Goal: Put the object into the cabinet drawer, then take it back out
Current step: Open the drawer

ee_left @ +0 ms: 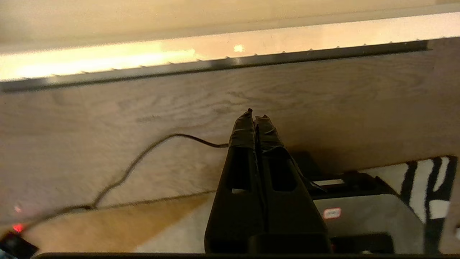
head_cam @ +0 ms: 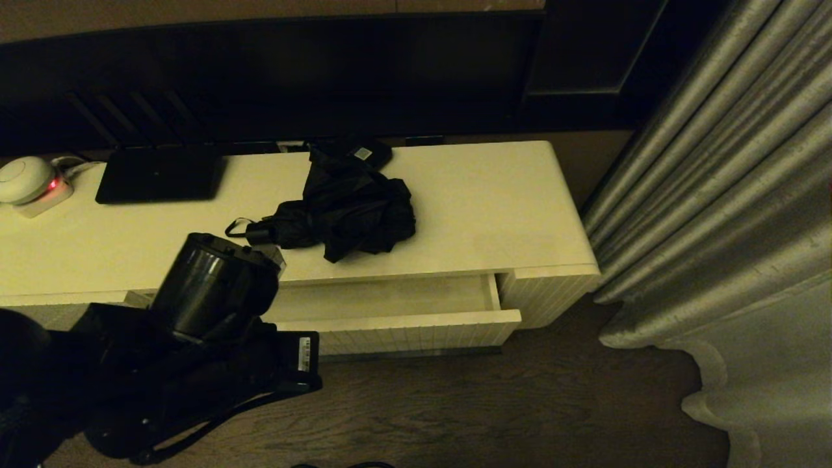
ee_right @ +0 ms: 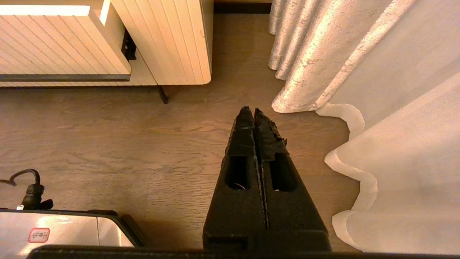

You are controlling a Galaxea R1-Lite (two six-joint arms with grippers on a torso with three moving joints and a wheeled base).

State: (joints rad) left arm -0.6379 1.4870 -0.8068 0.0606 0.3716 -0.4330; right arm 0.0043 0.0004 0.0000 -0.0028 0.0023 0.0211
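Observation:
The black folding umbrella (head_cam: 344,214) lies bunched on the cream cabinet top (head_cam: 494,201), its short handle and wrist loop pointing left. Below it the cabinet drawer (head_cam: 390,300) stands pulled open, and the part of its pale interior that shows is bare. Its ribbed front (ee_right: 54,46) and dark bar handle (ee_right: 64,77) show in the right wrist view. My left arm (head_cam: 214,286) hangs in front of the drawer's left end. The left gripper (ee_left: 256,117) is shut on nothing, low over the floor. The right gripper (ee_right: 251,112) is shut and empty, above the floor right of the cabinet.
On the cabinet top lie a flat black device (head_cam: 159,174), a small black box with a white sticker (head_cam: 364,154) behind the umbrella, and a white round gadget (head_cam: 26,179) with a red light. A heavy curtain (head_cam: 715,195) hangs right of the cabinet. A thin cable (ee_left: 143,154) runs across the floor.

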